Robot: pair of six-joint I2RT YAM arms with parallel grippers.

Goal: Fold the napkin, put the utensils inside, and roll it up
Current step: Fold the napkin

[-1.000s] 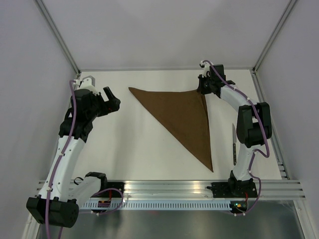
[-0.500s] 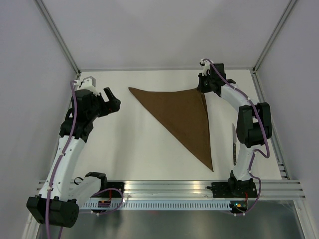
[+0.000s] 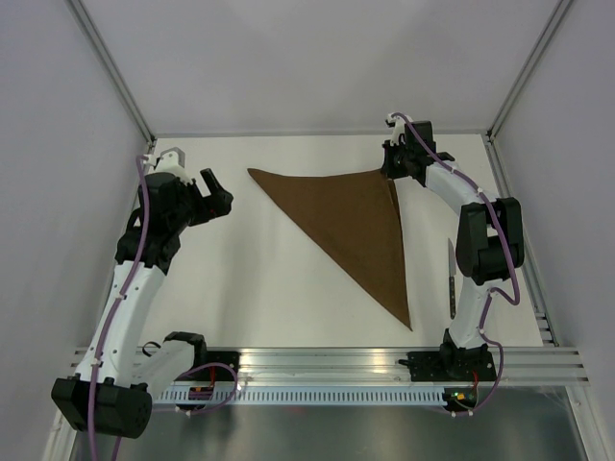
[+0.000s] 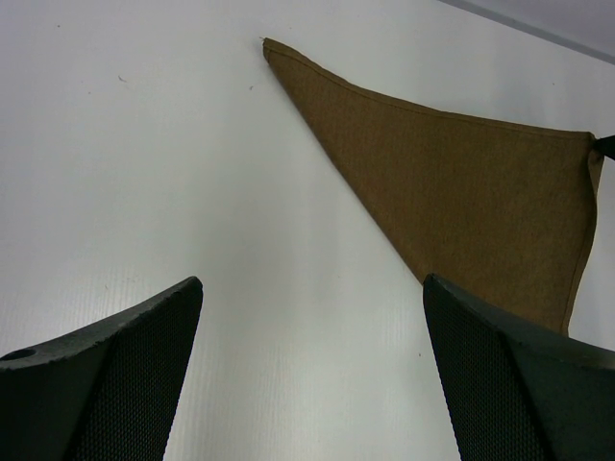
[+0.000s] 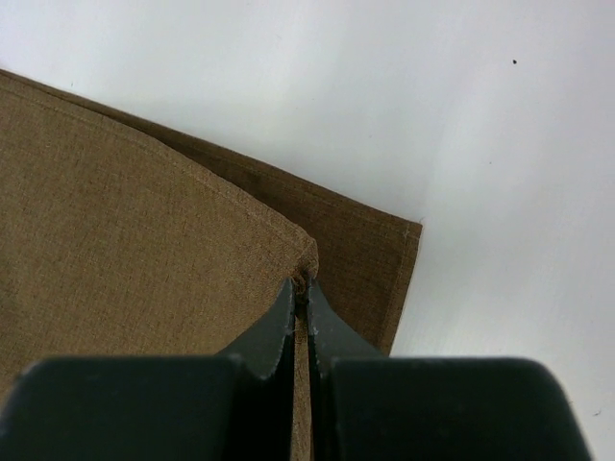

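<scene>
Nearest to us, along the front edge of the table (image 3: 269, 288), we see the two arm bases bolted to the rail. Just beyond the right base lies the knife (image 3: 450, 279), pointing away from us. Its dark handle is toward the near edge and its silver blade toward the far side. It sits close beside the right arm's upright link, apart from the cloth.

A little farther in, the napkin (image 3: 356, 226) lies flat on the white surface, folded into a brown triangle. One sharp tip reaches toward us, ending left of the knife. A second tip points to the far left, and the third corner is at the far right.

At that far right corner we find the right gripper (image 3: 392, 173). In its wrist view the jaws are pressed together, and the right gripper (image 5: 303, 288) pinches the corner of the upper layer of the napkin (image 5: 115, 221). The lower layer's corner shows just past it, not quite aligned.

On the far left, the left gripper (image 3: 216, 192) hangs above bare table with its jaws spread wide and nothing between them. It is near the napkin's left tip but clear of it. Its own camera shows the napkin (image 4: 461, 182) ahead, beyond the parted fingers (image 4: 125, 365).
</scene>
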